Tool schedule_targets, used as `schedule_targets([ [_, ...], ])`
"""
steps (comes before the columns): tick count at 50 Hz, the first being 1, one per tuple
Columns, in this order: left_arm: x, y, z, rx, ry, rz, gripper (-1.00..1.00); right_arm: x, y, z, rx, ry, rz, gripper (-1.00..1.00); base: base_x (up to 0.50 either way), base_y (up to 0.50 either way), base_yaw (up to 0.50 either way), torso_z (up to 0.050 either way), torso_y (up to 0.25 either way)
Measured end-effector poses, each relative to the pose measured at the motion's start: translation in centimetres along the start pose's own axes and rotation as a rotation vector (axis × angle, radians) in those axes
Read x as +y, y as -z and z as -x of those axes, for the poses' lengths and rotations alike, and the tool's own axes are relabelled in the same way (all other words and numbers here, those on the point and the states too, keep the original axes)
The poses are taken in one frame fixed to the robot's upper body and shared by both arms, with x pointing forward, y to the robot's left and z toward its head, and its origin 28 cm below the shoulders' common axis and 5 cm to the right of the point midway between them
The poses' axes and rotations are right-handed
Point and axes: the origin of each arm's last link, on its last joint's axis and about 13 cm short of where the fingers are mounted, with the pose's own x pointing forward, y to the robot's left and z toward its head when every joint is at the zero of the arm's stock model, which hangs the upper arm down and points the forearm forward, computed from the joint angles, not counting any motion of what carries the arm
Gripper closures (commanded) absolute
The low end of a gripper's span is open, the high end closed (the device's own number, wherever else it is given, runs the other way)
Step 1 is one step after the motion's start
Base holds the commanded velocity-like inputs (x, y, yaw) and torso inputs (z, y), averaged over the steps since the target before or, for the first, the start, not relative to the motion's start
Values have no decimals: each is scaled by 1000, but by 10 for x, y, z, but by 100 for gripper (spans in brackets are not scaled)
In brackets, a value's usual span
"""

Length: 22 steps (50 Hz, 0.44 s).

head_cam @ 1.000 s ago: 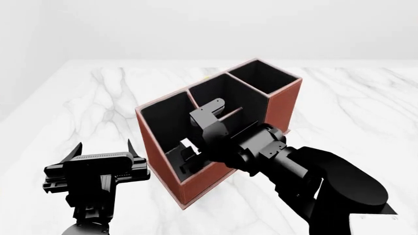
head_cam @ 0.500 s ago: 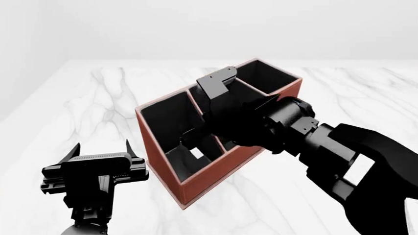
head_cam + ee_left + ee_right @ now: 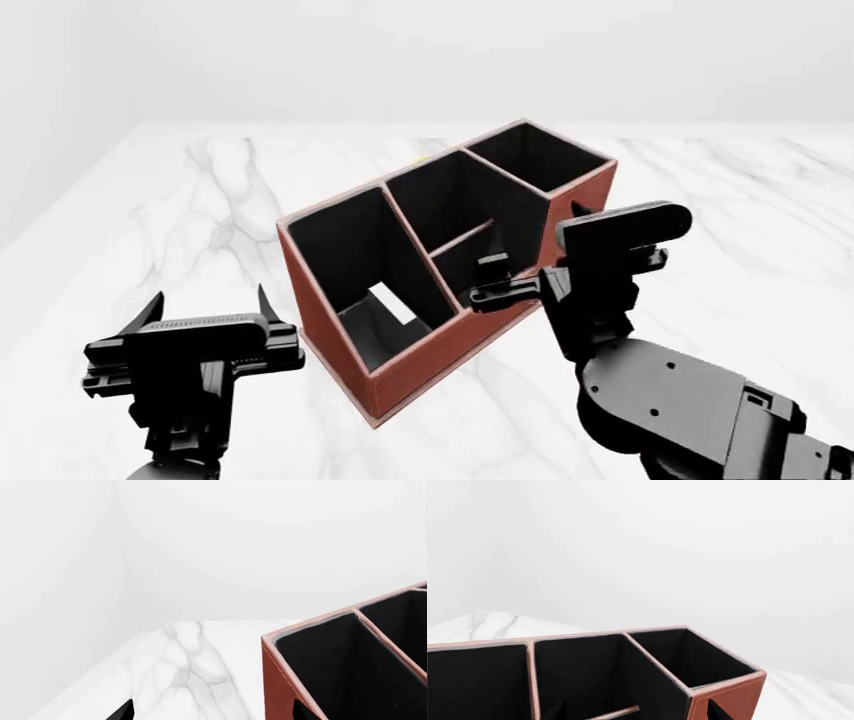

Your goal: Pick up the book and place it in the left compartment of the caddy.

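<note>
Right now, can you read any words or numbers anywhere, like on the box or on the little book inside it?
No readable text anywhere in these views.
The caddy: plain reddish-brown walls and black lining, no label or brand.
The book in the left compartment: only a white patch shows, no title visible.
The left end effector and right end effector: plain black, no markings.
The marble table: only grey veins.

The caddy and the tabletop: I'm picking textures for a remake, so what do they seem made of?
The caddy looks like reddish-brown leather or faux leather, matte, with pale stitch-like edging along its rim, and a flat black lining inside. The tabletop looks like polished white marble, judging by its grey veining, though a printed laminate could look the same.
</note>
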Motion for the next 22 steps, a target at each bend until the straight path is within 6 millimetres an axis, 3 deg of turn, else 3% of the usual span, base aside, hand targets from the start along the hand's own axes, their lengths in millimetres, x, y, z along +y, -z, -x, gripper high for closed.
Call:
schedule_targets([
  [9,-1,2,0,-1,3,2,-100,2,17,28,-140,91,22,-100,0,0,0,0,0],
  [22,-2,2,1,-4,6,2,-100,4,21,45,-218,135,18,-100,0,0,0,0,0],
])
